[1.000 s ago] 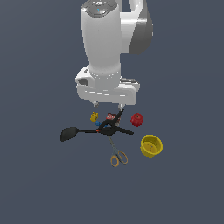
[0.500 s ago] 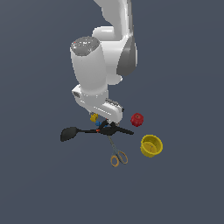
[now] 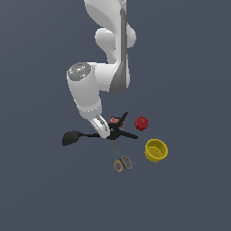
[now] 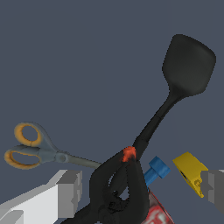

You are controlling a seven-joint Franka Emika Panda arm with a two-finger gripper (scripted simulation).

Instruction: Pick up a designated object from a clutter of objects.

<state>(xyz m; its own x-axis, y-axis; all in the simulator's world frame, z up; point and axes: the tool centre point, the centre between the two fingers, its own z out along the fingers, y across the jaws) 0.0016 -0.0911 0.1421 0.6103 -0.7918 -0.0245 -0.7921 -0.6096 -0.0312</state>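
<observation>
- reaching down low, the arm puts its claw [image 3: 104, 131] over the clamp, just short of the thin bare handle of the spatula [image 3: 72, 137].
- the claw is wide open. in the wrist view one grey finger [image 4: 70, 192] is on one side and the other finger [image 4: 214, 192] is far across, with nothing held between them.
- the spatula lies flat on the floor. its big oval head sticks out to the exterior view's left, away from the pile, and its handle runs in under the clamp [image 3: 121, 131].
- to do this step well, i think the fingers should close on the bare handle only. the clamp sits on top of the handle end, so the grip should be nearer the head.
- the scissors [image 4: 39, 151] lie close by, so the fingers should stay off them too.
- the wrist view shows a blue piece [image 4: 156, 169], a yellow piece [image 4: 189, 168] and the clamp's orange tip. the exterior view hides these behind the arm.
- the exterior view shows the red fruit [image 3: 141, 122] and the cup [image 3: 156, 150], well apart from the spatula. the wrist view does not show them.
</observation>
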